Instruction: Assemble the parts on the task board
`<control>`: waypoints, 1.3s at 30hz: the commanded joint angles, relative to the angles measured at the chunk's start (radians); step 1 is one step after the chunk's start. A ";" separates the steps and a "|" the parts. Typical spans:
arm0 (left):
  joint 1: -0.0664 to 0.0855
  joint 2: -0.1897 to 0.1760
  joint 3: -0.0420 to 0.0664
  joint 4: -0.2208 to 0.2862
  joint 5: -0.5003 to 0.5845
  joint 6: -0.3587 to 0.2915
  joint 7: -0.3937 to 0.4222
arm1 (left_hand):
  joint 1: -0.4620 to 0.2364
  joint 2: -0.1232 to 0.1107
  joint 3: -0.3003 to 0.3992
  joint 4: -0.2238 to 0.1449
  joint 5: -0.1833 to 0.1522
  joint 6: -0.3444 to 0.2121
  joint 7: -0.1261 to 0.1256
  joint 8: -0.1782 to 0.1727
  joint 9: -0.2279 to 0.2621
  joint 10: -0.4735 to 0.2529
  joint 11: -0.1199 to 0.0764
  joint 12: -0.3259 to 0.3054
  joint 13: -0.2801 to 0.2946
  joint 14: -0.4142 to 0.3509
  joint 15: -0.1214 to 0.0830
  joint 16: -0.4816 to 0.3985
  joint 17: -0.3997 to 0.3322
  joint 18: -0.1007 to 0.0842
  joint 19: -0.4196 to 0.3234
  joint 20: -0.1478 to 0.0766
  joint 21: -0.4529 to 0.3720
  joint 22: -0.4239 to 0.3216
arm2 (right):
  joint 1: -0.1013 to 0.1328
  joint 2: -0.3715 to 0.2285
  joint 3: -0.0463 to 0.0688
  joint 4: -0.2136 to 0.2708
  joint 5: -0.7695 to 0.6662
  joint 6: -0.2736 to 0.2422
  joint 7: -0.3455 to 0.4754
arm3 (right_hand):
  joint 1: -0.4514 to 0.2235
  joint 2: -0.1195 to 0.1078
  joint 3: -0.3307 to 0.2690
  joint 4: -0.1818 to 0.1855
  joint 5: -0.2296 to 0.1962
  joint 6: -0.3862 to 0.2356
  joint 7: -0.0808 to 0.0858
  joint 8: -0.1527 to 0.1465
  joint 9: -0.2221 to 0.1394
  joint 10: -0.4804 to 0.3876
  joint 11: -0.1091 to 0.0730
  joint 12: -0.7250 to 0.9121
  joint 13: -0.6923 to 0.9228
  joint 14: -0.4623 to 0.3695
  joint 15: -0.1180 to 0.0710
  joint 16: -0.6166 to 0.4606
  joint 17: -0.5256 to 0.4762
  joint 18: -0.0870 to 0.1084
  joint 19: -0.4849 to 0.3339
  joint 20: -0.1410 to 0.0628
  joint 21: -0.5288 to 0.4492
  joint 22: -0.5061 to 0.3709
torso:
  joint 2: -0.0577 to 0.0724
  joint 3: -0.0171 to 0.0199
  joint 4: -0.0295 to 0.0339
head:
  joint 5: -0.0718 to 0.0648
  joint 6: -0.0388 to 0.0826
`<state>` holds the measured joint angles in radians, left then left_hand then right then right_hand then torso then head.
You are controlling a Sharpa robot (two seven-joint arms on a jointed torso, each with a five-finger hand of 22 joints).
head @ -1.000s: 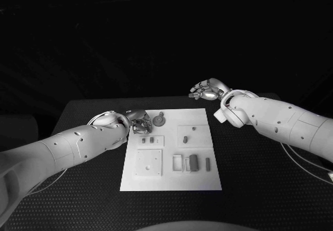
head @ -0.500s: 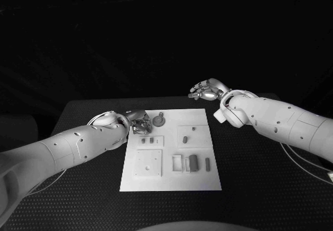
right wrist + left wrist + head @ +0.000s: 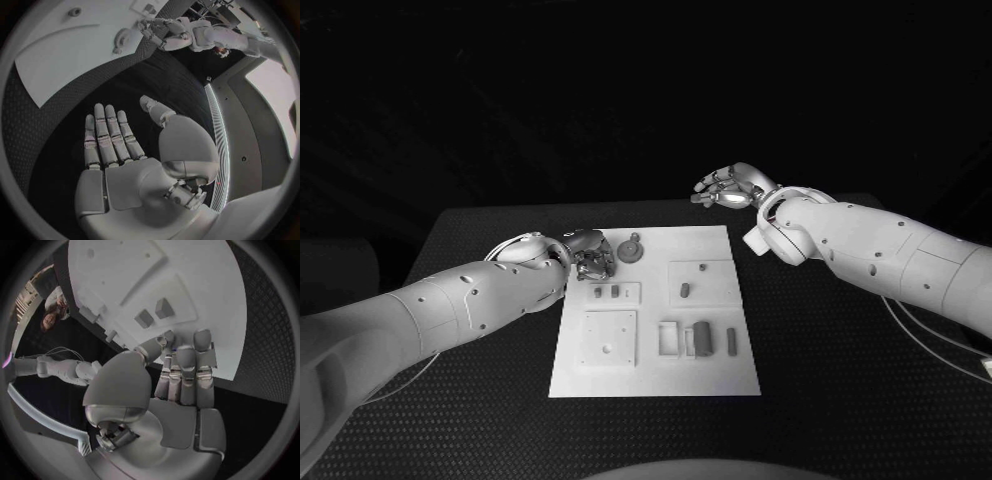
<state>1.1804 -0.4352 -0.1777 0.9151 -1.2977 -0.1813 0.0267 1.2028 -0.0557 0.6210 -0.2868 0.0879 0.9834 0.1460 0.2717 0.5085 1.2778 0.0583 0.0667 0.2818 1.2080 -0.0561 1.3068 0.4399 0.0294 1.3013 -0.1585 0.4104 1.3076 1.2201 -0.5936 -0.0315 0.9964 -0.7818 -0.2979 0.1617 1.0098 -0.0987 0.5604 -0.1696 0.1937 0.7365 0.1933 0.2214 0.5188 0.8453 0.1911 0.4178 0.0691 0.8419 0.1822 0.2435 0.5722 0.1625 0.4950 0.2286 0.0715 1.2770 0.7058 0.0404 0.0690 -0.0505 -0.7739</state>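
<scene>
Head view: dim overall, background behind the table [image 3: 473, 300] fully black. Light falls from above; task board [image 3: 656, 310] is the brightest surface, evenly lit, no glare. Soft short shadows beside the raised parts on the board. Both white arms catch light on their upper faces and fall off to grey underneath.

Wrist views: strong fisheye, board edges bow, dark ring around the circle. Left hand [image 3: 169, 390] shows soft highlights on the palm casing; board beyond its fingertips is near washed out. Right hand [image 3: 134, 165] is evenly lit, with a bright strip of light past its thumb side. Focus fair at centre, softer toward the rim.
</scene>
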 commanded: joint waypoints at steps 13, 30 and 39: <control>-0.003 -0.010 -0.003 -0.005 0.009 -0.035 -0.012 | 0.013 -0.034 -0.011 0.001 0.001 -0.168 -0.004 -0.076 -0.034 -0.040 0.009 0.001 0.013 -0.011 0.009 -0.001 0.015 0.073 -0.009 0.011 0.000 0.023 | 0.000 0.001 0.000 0.000 -0.001 0.007 0.009 | 0.006 0.004 -0.007 -0.001 -0.004 -0.009 0.033 0.007 -0.002 0.007 0.002 -0.005 -0.001 -0.003 0.006 0.003 -0.002 -0.014 -0.007 0.000 -0.006 0.001 | 0.000 -0.0002 -0.0001 | -0.001 0.001; -0.003 -0.070 0.007 -0.032 0.095 -0.151 0.011 | 0.024 -0.035 0.003 0.005 0.002 -0.181 0.038 -0.053 -0.023 -0.085 0.023 0.005 0.021 -0.025 0.024 -0.006 0.021 0.084 -0.022 0.026 -0.005 0.023 | -0.001 0.002 0.000 -0.012 -0.043 0.097 -0.018 | 0.052 0.006 0.003 -0.050 -0.004 0.001 0.023 0.022 -0.008 0.012 0.002 -0.008 0.000 0.021 -0.004 0.025 -0.003 0.000 0.031 -0.003 0.002 0.008 | -0.006 -0.0007 0.0005 | -0.002 0.019; 0.008 -0.156 0.052 0.046 0.538 -0.161 0.089 | -0.045 -0.045 0.005 0.029 -0.023 -0.138 0.043 -0.003 -0.010 -0.082 0.033 0.005 0.036 -0.127 0.037 -0.148 -0.038 0.050 -0.145 0.053 -0.108 -0.022 | -0.038 0.025 -0.002 -0.050 -0.235 0.135 -0.035 | 0.103 0.022 0.019 -0.105 -0.003 0.045 0.008 0.059 -0.005 0.075 -0.023 0.019 0.010 0.112 -0.050 0.094 0.037 0.041 0.155 -0.003 0.000 -0.007 | -0.047 -0.0098 -0.0044 | -0.017 0.025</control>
<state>1.1842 -0.5841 -0.1268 0.9433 -1.0201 -0.3193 0.0509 1.1666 -0.0998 0.6321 -0.2579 0.0686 0.8430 0.1907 0.2666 0.4981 1.1931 0.0899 0.0707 0.3170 1.0900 -0.0206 1.1733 0.4073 0.0324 1.1675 -0.1072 0.3132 1.2905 1.1831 -0.5688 -0.0340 0.9518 -0.9030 -0.2058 0.1384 1.1024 -0.0754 0.5790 -0.2711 0.1937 0.7761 0.1979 0.2769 0.5110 0.9125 0.1694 0.4340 0.0781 0.9458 0.1341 0.3330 0.6051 0.1941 0.6405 0.2257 0.0715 1.2712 0.6778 0.0346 0.0677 -0.0665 -0.7481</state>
